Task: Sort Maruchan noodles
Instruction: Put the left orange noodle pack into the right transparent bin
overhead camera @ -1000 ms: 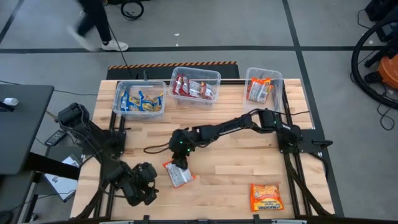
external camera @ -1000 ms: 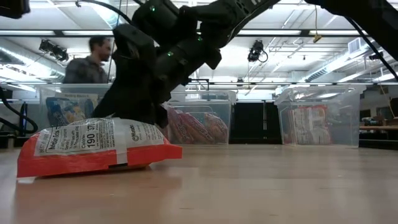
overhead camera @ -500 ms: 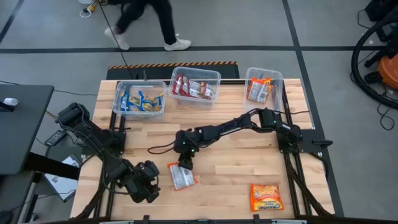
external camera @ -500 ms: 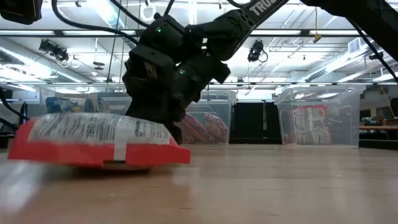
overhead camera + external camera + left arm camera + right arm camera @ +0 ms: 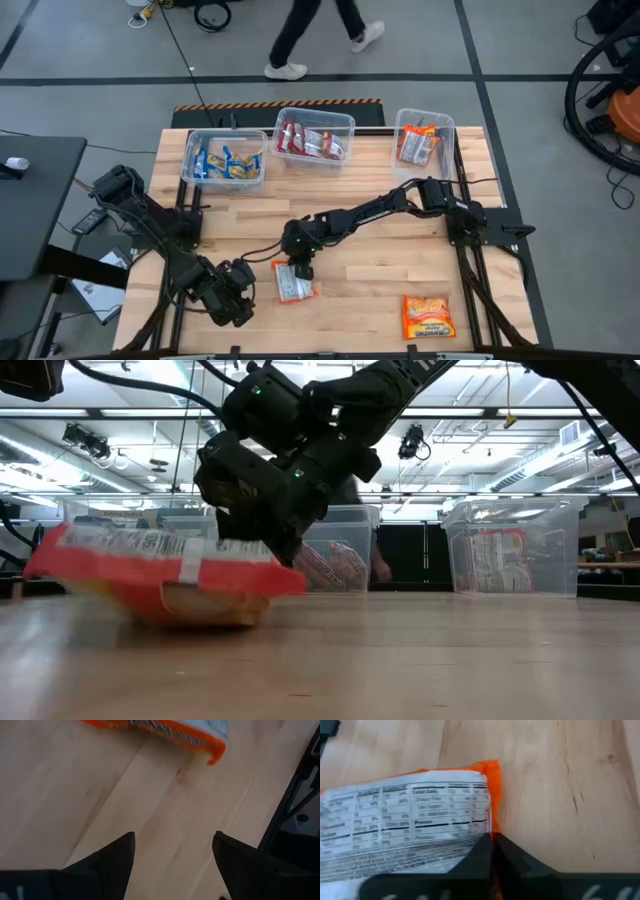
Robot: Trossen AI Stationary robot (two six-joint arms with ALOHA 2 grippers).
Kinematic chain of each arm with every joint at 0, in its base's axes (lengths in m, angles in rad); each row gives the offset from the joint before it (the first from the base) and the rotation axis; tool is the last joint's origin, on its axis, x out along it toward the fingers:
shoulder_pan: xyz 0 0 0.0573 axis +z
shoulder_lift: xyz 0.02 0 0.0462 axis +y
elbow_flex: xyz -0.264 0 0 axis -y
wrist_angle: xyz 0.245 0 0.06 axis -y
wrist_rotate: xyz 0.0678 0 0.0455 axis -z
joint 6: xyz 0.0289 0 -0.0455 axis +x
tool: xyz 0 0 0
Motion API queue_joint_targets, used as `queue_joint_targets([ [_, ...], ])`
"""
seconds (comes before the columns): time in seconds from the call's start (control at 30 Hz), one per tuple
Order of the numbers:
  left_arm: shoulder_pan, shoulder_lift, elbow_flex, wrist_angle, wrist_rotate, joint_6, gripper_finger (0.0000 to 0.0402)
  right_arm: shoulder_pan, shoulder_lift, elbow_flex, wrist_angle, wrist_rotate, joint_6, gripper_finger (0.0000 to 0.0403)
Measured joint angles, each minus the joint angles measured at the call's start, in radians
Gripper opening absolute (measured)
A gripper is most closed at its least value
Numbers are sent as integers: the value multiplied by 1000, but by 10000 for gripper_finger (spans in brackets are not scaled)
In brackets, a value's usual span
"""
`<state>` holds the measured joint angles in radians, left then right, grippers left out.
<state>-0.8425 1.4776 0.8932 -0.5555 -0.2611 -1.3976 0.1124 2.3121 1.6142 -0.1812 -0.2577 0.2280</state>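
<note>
One noodle packet with an orange-red rim lies label side up on the near middle of the table. It fills the left of the low view. My right gripper stands at its far end, shut on it. My left gripper is open over bare wood left of the packet, its fingers apart in the left wrist view, touching nothing. A second orange-yellow packet lies flat near the table's near right corner. My right gripper pinches the packet's orange sealed edge at its far end between both fingers, coming from above and slanting from the far side. That end is raised. The packet's bulging underside rests on the table.
Three clear tubs stand along the far edge: blue-yellow packets in the left one, dark red ones in the middle, orange ones in the right. A person walks on the floor beyond the table. Bare wood lies between tubs and packets.
My right gripper has come down and a little toward the near edge onto the packet's far end. The packet lay flat; now its ends are tipped up and only its underside rests on the wood. The person has walked rightward behind the table.
</note>
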Motion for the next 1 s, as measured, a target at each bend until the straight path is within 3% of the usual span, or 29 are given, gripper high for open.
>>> queue_joint_targets([
  [0.07, 0, 0, 0, -5, 14, 10, 270, 1, -12, -3, -10, 7, 2, 11],
  [0.17, 0, 0, 0, -6, 29, 23, 270, 2, -57, -6, -55, 84, 9, 10],
  [0.57, 25, 0, 0, -8, 36, 98, 270, 6, -414, -4, -356, 236, -56, 4],
  [0.73, 90, -2, 0, -5, 75, 171, 270, 10, -547, -4, -555, 344, -49, 2],
  [1.0, 258, -82, 0, 21, 81, 343, 270, -20, -758, -3, -866, 611, 7, 2],
])
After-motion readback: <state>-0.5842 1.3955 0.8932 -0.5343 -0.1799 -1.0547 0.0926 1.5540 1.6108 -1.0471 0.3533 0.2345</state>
